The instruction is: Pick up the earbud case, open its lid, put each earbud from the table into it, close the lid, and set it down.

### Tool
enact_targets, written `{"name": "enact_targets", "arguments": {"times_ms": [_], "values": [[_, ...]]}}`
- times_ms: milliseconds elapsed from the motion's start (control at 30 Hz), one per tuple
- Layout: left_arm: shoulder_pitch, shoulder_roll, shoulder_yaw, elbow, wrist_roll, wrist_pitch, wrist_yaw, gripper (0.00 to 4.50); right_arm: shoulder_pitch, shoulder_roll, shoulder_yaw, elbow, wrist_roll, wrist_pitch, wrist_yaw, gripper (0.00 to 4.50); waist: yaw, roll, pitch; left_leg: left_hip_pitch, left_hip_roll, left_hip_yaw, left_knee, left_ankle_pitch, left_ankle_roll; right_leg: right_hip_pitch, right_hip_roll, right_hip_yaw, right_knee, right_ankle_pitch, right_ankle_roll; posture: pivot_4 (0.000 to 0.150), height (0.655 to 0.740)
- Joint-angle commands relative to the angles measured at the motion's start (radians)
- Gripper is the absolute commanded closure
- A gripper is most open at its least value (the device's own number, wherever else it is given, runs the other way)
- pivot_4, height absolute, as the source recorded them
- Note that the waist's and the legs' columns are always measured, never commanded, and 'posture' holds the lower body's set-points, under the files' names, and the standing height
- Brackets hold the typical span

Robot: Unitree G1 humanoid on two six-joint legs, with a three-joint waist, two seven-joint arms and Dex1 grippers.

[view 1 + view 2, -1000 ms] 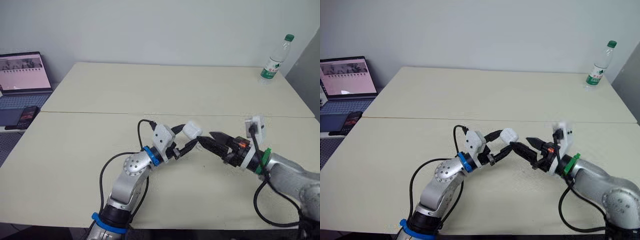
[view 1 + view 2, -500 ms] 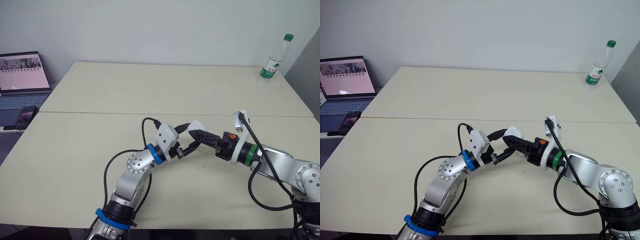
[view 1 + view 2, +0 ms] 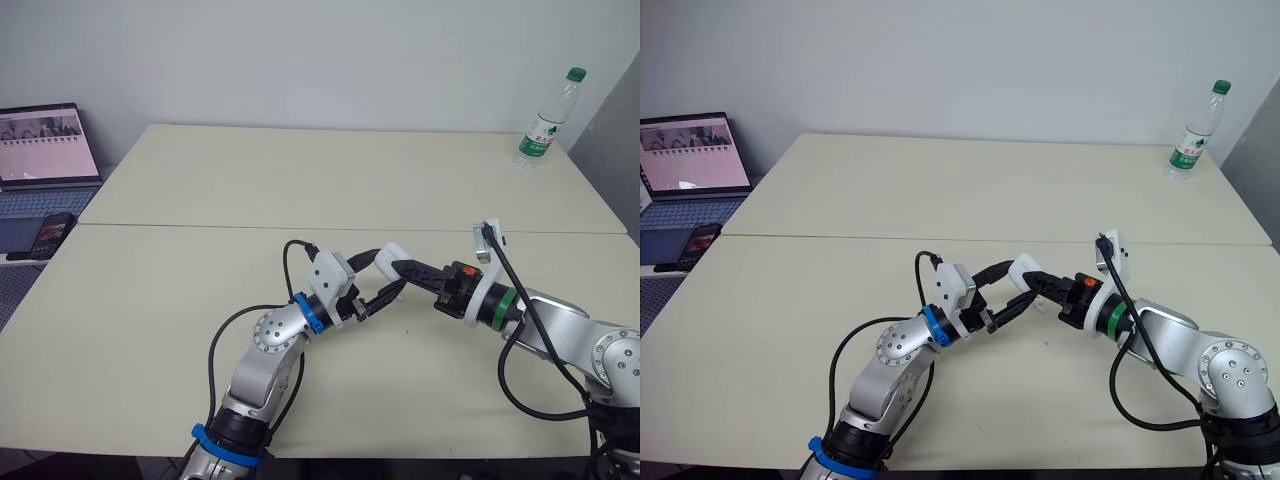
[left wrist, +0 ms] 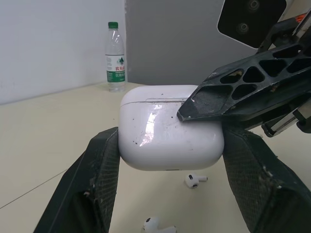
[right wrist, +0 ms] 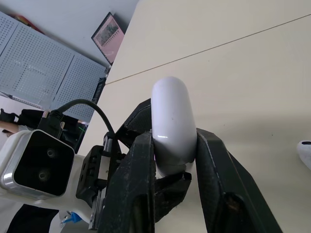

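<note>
While left claw (image 3: 392,272) and, seemingly, right claw (image 5: 174,144) clasp one earbud case (image 4: 163,124), two earbuds (image 4: 194,180) on table (image 3: 300,170)

Both arms bend inward and meet in front; the left gripper (image 3: 390,272) and the right gripper (image 5: 174,144) each pinch the earbud case (image 4: 160,131).

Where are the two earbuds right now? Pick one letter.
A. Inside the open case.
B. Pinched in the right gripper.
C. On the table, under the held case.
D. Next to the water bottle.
C: the left wrist view shows one earbud and the other earbud lying on the table beneath the closed earbud case that the left gripper holds.
</note>
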Motion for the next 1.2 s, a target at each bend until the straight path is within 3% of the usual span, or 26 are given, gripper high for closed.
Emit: {"name": "enact_targets", "arguments": {"times_ms": [33,200,333,467,700,933,1200], "values": [[-0.001,-0.007,-0.015,-0.049,-0.041,0.046,-0.014,1.72,-0.017,-0.005,-0.009,-0.039,0.020,-0.009,0.025,3.75,0.000,0.000,0.000,0.000,0.000,0.000,0.000,0.000,0.000,0.000,0.000,0.000,0.000,0.000,0.000,0.150,0.7362],[-0.001,0.012,-0.012,-0.074,-0.045,0.072,-0.017,0.04,-0.015,-0.015,-0.016,-0.029,0.016,-0.006,0.035,3.75,0.000,0.000,0.000,0.000,0.000,0.000,0.000,0.000,0.000,0.000,0.000,0.000,0.000,0.000,0.000,0.150,0.7362],[0.004,0.064,0.012,-0.107,-0.099,0.116,-0.069,0.01,-0.014,-0.039,-0.047,-0.010,0.003,-0.004,0.073,3.75,0.000,0.000,0.000,0.000,0.000,0.000,0.000,0.000,0.000,-0.001,0.000,0.000,0.000,0.000,0.000,0.150,0.7362],[-0.002,0.151,0.086,-0.172,-0.304,0.307,-0.163,0.01,0.003,-0.104,-0.120,0.024,-0.061,0.024,0.233,3.75,0.000,0.000,0.000,0.000,0.000,0.000,0.000,0.000,0.000,-0.001,0.000,0.000,0.000,0.000,0.000,0.150,0.7362],[-0.125,0.276,0.150,-0.134,-0.580,0.627,-0.306,0.01,0.132,-0.325,-0.092,-0.007,-0.527,0.037,0.821,3.75,0.004,0.000,0.000,0.000,0.000,-0.001,0.000,0.000,0.000,-0.001,0.000,-0.002,-0.001,0.000,0.000,0.150,0.7362],[-0.240,0.322,0.109,-0.045,-0.626,0.782,-0.417,0.01,0.136,-0.377,-0.116,-0.048,-0.601,0.069,1.069,3.75,-0.003,0.000,0.000,0.001,0.000,0.000,0.001,0.000,0.000,-0.001,0.002,-0.001,0.000,0.000,0.000,0.150,0.7362],[-0.284,0.319,0.076,0.000,-0.601,0.802,-0.511,0.01,0.062,-0.370,-0.148,-0.086,-0.502,0.139,1.084,3.75,0.000,-0.002,0.001,0.000,0.000,-0.001,0.002,0.000,0.000,-0.001,0.001,-0.001,0.000,0.000,0.000,0.150,0.7362]]}}
